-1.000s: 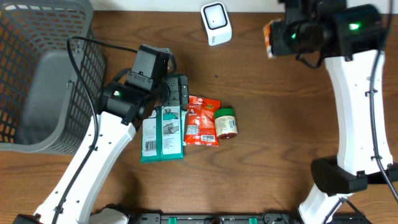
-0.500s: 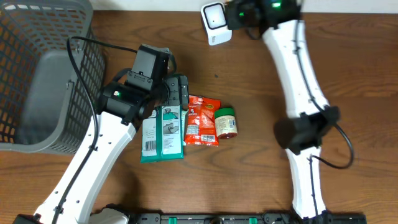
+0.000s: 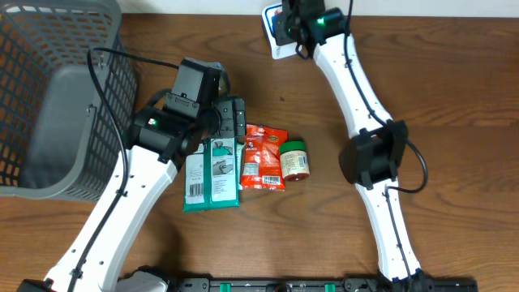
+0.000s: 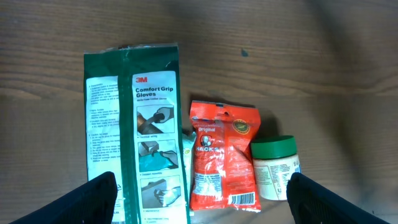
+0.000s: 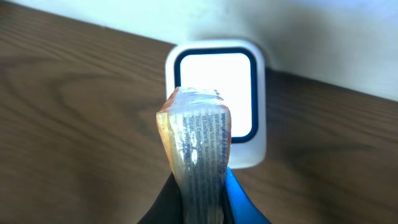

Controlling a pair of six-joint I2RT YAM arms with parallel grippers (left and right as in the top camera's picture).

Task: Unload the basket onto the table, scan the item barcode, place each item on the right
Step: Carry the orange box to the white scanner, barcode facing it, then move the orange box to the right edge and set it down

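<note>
Right gripper [image 5: 199, 202] is clamped on a small orange-edged packet [image 5: 194, 140], which is gripped at its lower end and held up narrow side on. The packet is presented just in front of the lit window of the white scanner [image 5: 249, 93], which stands at the far edge of the table [image 5: 74, 124]. In the overhead view the right gripper [image 3: 288, 20] is seen reaching to the scanner [image 3: 276, 50]. Step in hand is judged to be the scan itself. Fine print is seen on the packet's near face, but the barcode cannot be made out, nor which way it faces. The next move is judged to call for a slow wrist roll until the barcode squarely meets the window. Left gripper [image 4: 202, 202] is spread wide and empty above a green glove pack [image 4: 134, 130], a red pouch [image 4: 221, 155] and a green-lidded jar [image 4: 273, 168], which lie side by side. A grey basket [image 3: 49, 97] is noted at the left.
</note>
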